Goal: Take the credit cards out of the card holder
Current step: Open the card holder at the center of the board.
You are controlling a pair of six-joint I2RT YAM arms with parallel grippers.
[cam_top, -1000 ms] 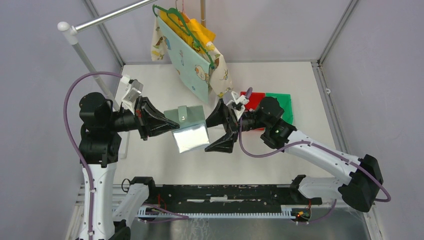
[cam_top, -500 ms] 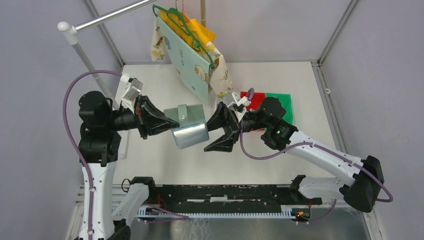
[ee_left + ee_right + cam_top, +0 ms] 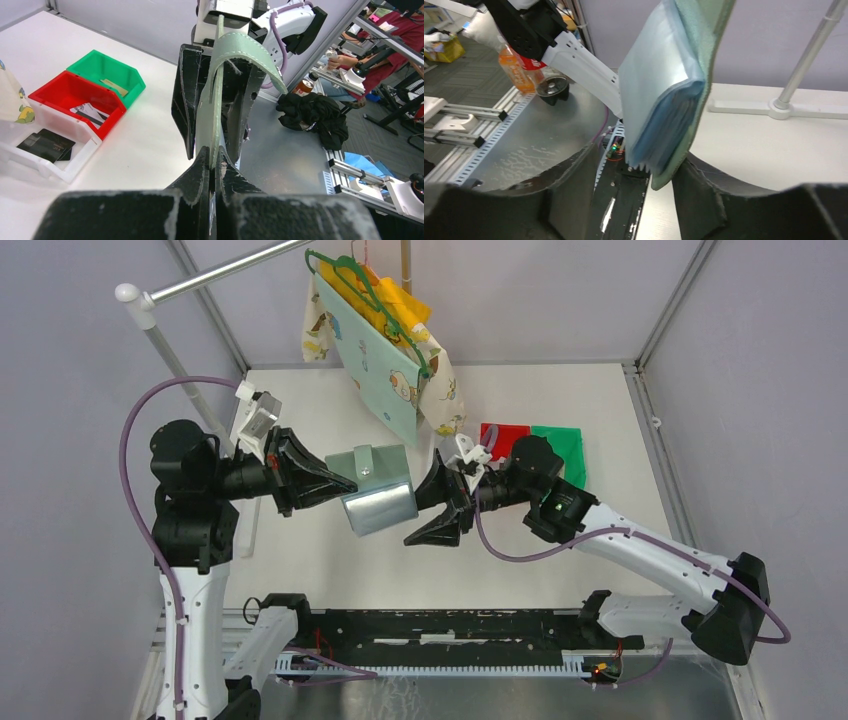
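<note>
Card holder point(image 3: 378, 492) pinched aloft by left gripper point(image 3: 350, 485).
Its 3 o'clock edge is straddled by the wide-jawed right gripper point(image 3: 411, 524).

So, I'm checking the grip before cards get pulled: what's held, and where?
The left gripper pinches the card holder by its grey-green cover's edge. The right gripper straddles the other end, open.

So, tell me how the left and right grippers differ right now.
The left gripper is shut, pinching the grey-green cover of the card holder; the right gripper is open. The left grips the holder; the right only straddles its opposite edge, not clamped. Both have black fingers and face the holder.
</note>
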